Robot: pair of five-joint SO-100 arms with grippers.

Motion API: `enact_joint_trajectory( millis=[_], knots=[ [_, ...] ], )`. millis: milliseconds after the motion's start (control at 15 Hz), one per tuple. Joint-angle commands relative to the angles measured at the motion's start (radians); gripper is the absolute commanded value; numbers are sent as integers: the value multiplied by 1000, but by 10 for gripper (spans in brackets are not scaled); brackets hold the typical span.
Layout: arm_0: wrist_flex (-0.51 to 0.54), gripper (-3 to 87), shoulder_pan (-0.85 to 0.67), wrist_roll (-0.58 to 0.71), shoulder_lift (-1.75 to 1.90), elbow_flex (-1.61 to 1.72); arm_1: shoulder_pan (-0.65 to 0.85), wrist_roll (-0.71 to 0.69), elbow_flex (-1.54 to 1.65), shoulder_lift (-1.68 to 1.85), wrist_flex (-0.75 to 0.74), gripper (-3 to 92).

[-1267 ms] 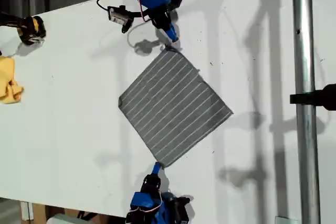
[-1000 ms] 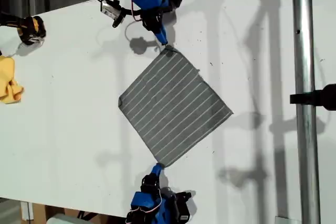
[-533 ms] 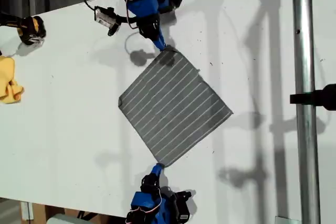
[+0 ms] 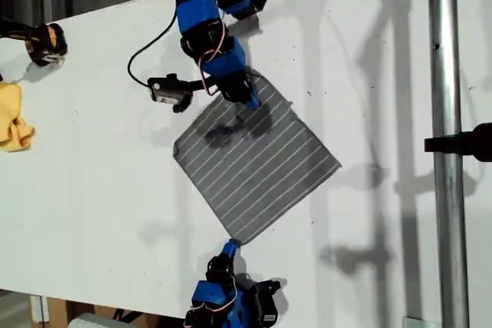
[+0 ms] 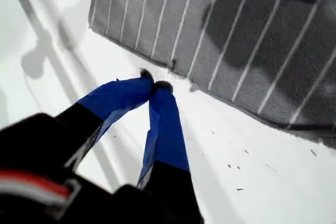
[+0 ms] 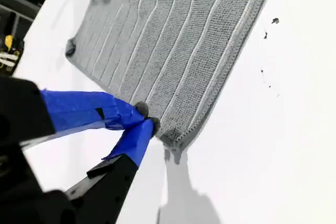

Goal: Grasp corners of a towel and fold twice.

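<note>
Blue tape wraps the fingers of my first gripper (image 5: 152,83), and the two tips are pressed together with no gap. I see no cloth between them. In the exterior view it hangs over the upper part of the towel (image 4: 254,167), and the arm's dark shadow falls across the stripes below it. My second gripper (image 6: 146,118) also has its tips closed together. They sit right against the towel's edge, just beside the near corner (image 6: 176,139). I cannot tell whether any cloth is pinched.

The towel is thin grey cloth with fine white parallel stripes and a stitched hem. It lies flat and unfolded on the white table (image 4: 100,174), turned like a diamond. One corner (image 4: 177,150) points to the exterior view's left and another (image 4: 338,165) to its right. The upper corner is hidden behind the first arm. The weave looks ribbed up close, and the stripes waver a little near the second gripper.

Well apart, at the exterior view's left edge, lies a small yellow cloth (image 4: 11,120). A metal pole (image 4: 446,151) runs down the exterior view's right side.
</note>
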Motion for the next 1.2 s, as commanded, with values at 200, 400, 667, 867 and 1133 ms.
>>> enact_joint_trajectory(
  millis=[200, 400, 667, 867, 1133],
  knots=[
    [-5, -14, 9, -5, 3, 5, -71, -31, -330, -235, -40, -1],
    [-5, -14, 9, -3, 3, 5, -109, -34, -451, -334, -58, -1],
    [-5, -14, 9, -5, 3, 5, -141, -38, -505, -428, -209, -1],
    [-5, -14, 18, -11, 3, 5, -155, -118, -489, -492, -322, 148],
    [-3, -14, 37, -23, 3, 5, -169, -172, -499, -604, -408, 311]
  ],
)
